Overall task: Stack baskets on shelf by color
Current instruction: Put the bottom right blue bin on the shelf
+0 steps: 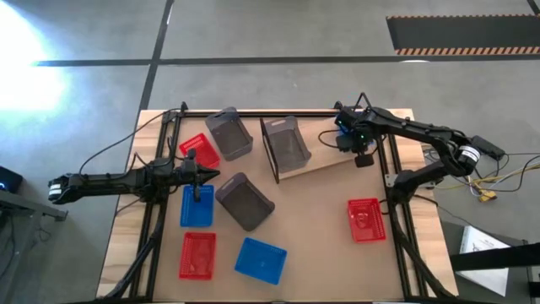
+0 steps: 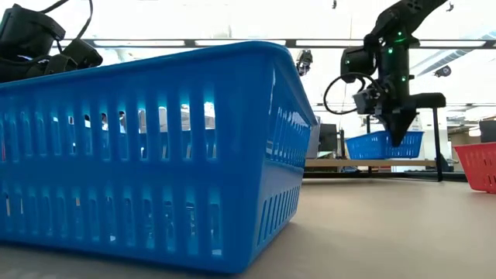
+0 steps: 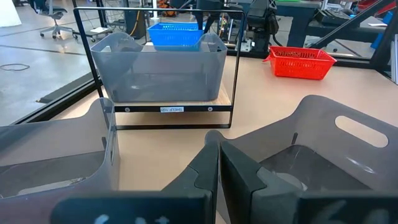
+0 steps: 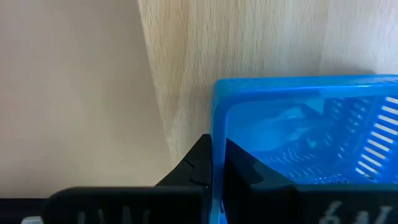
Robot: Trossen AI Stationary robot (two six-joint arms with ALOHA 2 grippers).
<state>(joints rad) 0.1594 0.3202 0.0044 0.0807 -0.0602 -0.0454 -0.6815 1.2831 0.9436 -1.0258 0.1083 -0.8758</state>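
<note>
The shelf's pale board (image 1: pixel 325 160) lies askew at the table's far middle. A grey basket (image 1: pixel 287 142) stands on the end next to its black wire frame (image 1: pixel 270 152). My right gripper (image 4: pixel 217 158) is over the board's other end, shut on a blue basket (image 2: pixel 384 145). My left gripper (image 3: pixel 219 168) is shut and low, between a grey basket (image 3: pixel 311 155) and another grey one (image 3: pixel 50 155), just short of the first one's corner (image 3: pixel 214 133). On the table lie three red baskets (image 1: pixel 194 150) (image 1: pixel 197 255) (image 1: pixel 365 219) and two more blue ones (image 1: pixel 197 207) (image 1: pixel 260 260). My right gripper pinches the blue basket's rim (image 4: pixel 219 118) at one end wall, one finger (image 4: pixel 245 168) inside the basket and one (image 4: pixel 196 162) outside. The fingers come from above, pointing down. The basket stays upright, low over the shelf board (image 2: pixel 372 163); whether it rests there, I cannot tell. My left gripper's shut fingers are beside the grey basket's corner; whether they touch it, I cannot tell.
A blue basket (image 2: pixel 155 147) fills the low view's foreground. Black rails (image 1: pixel 156 211) (image 1: pixel 396 228) run along the table's left and right sides. Bare tabletop (image 1: pixel 316 228) lies between the middle baskets and the red one on the right.
</note>
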